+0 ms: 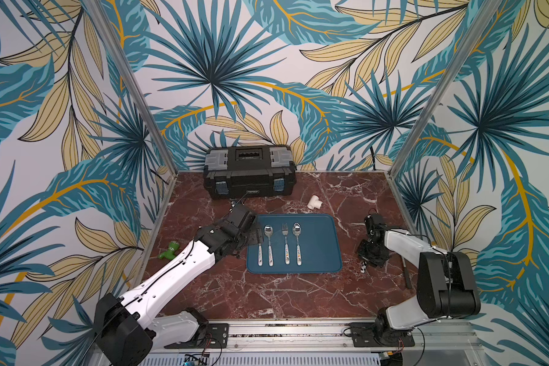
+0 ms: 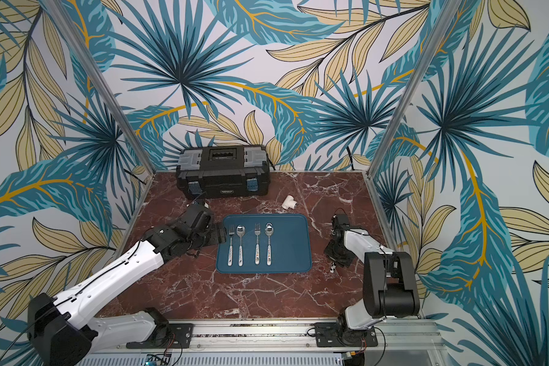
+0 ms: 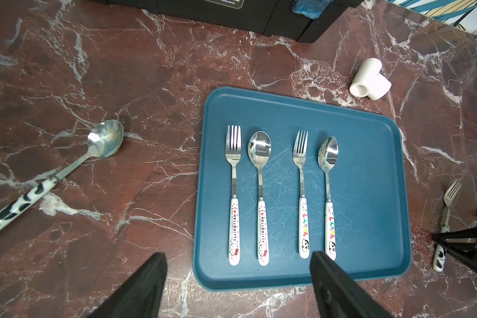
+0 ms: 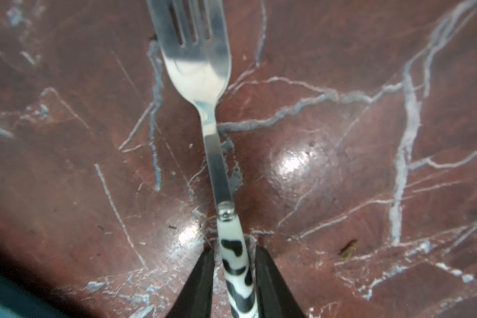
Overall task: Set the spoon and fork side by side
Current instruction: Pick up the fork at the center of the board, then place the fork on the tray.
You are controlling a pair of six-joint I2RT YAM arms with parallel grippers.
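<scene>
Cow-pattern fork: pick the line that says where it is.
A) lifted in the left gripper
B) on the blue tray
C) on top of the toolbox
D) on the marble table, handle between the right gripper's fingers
D: the cow-pattern fork lies on the marble table, off the blue tray, with the right gripper straddling its handle.

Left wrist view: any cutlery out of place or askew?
Yes. The cow-patterned steel spoon lies slanted on the red marble table, off the blue plastic tray; the matching cow-patterned fork lies off its opposite side.
</scene>
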